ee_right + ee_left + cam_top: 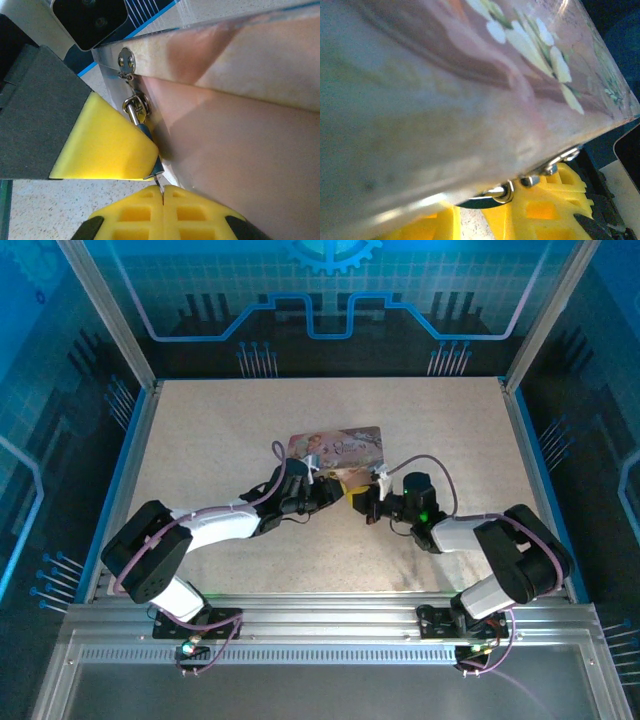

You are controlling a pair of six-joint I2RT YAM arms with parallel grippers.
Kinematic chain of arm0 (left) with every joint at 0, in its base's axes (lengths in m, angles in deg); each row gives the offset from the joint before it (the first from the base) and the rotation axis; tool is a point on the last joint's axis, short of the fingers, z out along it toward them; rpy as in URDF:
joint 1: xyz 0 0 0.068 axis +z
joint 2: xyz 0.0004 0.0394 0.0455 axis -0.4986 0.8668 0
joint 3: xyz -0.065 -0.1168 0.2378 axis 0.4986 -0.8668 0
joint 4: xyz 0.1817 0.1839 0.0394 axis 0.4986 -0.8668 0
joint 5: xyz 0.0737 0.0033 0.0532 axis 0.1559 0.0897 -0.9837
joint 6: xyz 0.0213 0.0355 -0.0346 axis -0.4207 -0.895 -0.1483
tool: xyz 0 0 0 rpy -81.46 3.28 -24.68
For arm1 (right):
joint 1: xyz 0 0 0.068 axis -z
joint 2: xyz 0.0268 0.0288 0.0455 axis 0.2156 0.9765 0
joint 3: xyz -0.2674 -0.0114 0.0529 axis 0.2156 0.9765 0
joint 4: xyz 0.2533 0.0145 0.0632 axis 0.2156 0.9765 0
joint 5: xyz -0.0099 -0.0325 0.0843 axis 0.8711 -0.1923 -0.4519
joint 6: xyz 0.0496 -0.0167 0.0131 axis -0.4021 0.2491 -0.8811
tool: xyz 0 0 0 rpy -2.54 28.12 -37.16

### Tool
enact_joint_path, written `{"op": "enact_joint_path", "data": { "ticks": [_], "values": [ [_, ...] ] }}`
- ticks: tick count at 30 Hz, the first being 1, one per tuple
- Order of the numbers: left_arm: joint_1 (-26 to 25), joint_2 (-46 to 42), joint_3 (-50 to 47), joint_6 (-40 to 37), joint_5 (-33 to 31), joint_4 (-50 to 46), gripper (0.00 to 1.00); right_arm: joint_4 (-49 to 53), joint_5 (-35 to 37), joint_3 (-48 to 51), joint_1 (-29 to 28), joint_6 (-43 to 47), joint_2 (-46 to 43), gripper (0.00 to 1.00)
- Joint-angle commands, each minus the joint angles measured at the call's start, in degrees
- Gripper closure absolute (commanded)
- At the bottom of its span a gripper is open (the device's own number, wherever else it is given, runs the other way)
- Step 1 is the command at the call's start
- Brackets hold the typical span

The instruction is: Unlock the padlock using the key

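between the closed fingertips of the right gripper the key is pinched, tip at the padlock base. the padlock, hung at the near side of the pink tin, appears clamped by the left gripper. the shackle is seen closed; unlocking is judged outstanding.

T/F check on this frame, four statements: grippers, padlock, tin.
1. The right gripper is wide open. False: its fingers are pressed together, with the thin key poking out between them.
2. The padlock hangs from the hasp on the tin. True.
3. The left gripper is parked far from the tin. False: it is at the tin's near side, facing the right gripper.
4. The tin is pink with printed pictures. True.
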Motion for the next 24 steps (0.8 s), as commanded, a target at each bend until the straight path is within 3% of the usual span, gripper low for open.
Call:
{"op": "enact_joint_path", "data": {
  "ticks": [1,13,24],
  "values": [
    [-2.1,2.0,0.3,0.3,6.9,-0.2,0.83,-9.8,0.9,-4.8,-1.5,-0.8,-0.5,0.99],
    [-2.0,5.4,-1.4,1.8,5.3,4.2,0.82,-6.5,3.4,0.3,-2.7,-2.8,1.8,0.99],
    [-1.9,8.9,-2.6,3.6,5.5,8.3,0.82,-1.1,9.5,4.4,-6.0,-6.2,-1.8,0.99]
  ]
}}
